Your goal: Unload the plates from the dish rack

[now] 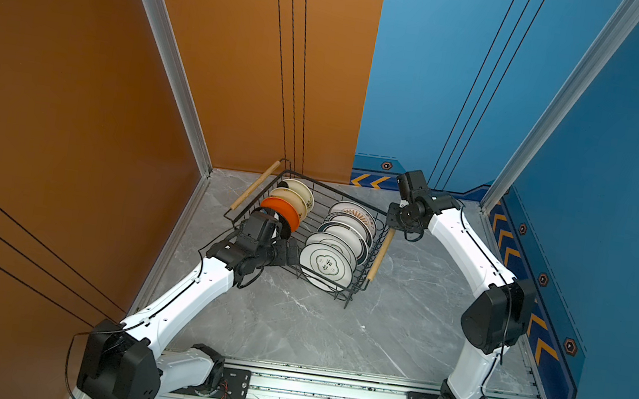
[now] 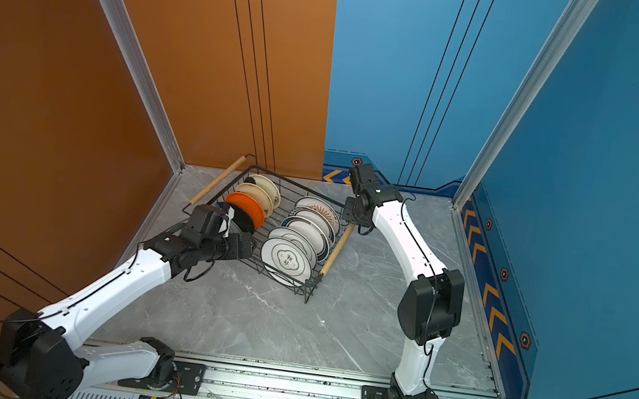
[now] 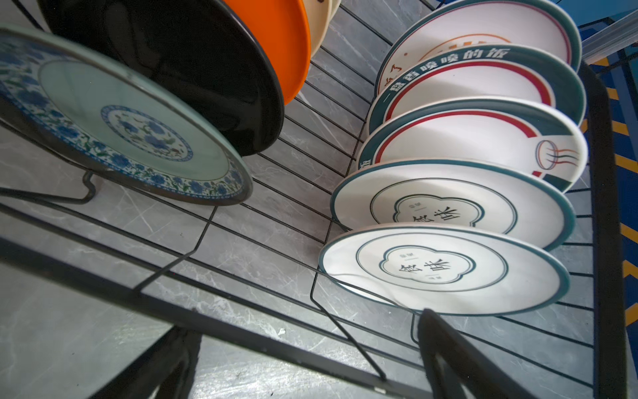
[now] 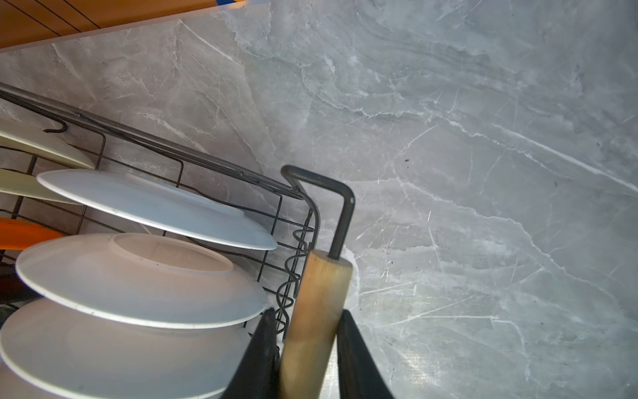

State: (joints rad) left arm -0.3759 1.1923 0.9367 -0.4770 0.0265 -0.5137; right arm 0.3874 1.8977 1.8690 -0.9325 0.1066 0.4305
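The dish rack [image 3: 602,207] sits toward the far left of the grey marble bench [image 1: 293,323], and every plate is on edge inside it. My left hand [image 3: 305,323] hovers at the rack's near left corner with its fingers spread wide and nothing between them. The left row runs from near to far: a blue-flowered plate [image 3: 121,131], a black plate [image 3: 193,69], an orange plate [image 1: 283,210] and two cream plates [image 1: 298,191]. The right row holds five white plates with teal rims, and the nearest [image 1: 325,266] bears Chinese characters. At the far right end, my right hand [image 4: 308,312] straddles the rack's wooden handle [image 4: 324,276]. Both fingers are close against it, but I cannot tell whether they press it.
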